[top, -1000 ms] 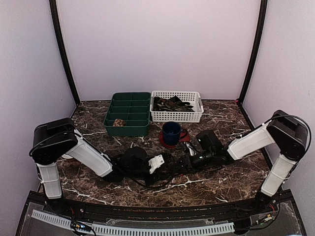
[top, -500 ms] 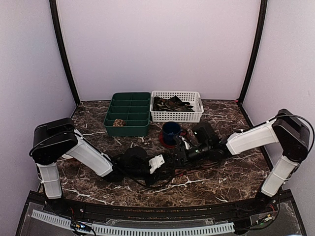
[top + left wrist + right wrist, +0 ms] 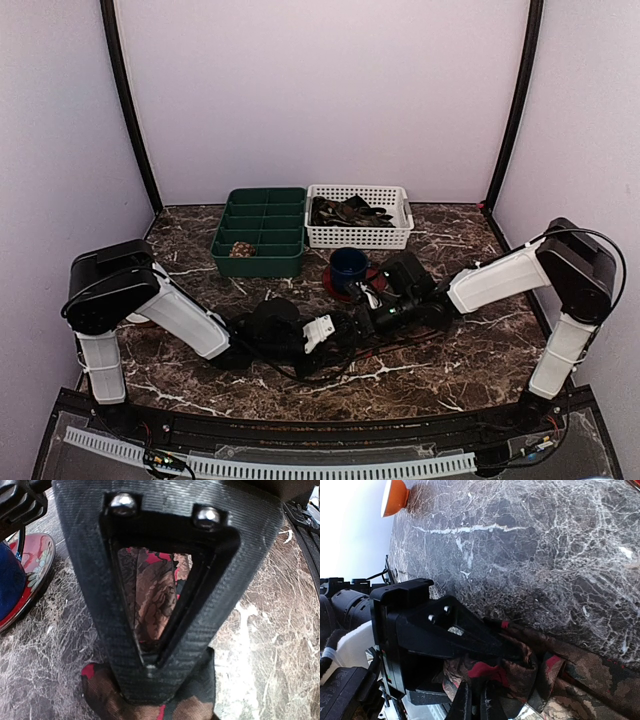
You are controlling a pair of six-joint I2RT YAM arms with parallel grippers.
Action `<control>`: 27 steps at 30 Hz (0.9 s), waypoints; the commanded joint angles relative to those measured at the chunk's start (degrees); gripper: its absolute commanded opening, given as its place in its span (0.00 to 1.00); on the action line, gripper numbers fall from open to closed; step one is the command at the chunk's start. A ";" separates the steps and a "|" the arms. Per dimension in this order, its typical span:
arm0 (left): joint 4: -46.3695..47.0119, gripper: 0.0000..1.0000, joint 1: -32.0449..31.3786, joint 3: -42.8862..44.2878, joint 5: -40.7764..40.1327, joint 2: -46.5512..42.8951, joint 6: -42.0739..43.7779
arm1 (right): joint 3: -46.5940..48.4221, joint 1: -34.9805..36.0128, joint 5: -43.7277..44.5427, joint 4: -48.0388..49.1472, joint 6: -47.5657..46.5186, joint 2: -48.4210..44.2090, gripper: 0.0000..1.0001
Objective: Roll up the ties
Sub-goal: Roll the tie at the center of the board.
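Meeting near the desk's (image 3: 460,370) front-middle, both arms crowd one tie (image 3: 580,675), which the top view hides beneath them. The right wrist view shows the right fingers (image 3: 462,702) together, pinching a fold of the brown-and-red fabric beside the left fingers (image 3: 450,630). Whether those clamp it, I cannot tell. Only the top view shows the white basket (image 3: 360,238) of ties and a rolled tie (image 3: 241,249) in the green tray (image 3: 258,265).
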 commanded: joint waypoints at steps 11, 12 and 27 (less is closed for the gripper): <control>4.95 0.92 1.52 -4.33 3.08 -5.09 6.95 | -6.21 -3.60 0.36 1.11 -1.17 2.89 0.00; 7.22 0.93 1.52 -5.06 3.82 -5.31 6.71 | -6.52 -3.91 0.23 1.09 -1.35 2.92 0.00; 28.26 0.95 0.99 -11.23 3.88 -0.21 -6.29 | -11.13 -7.93 6.66 -2.51 -6.71 2.54 0.00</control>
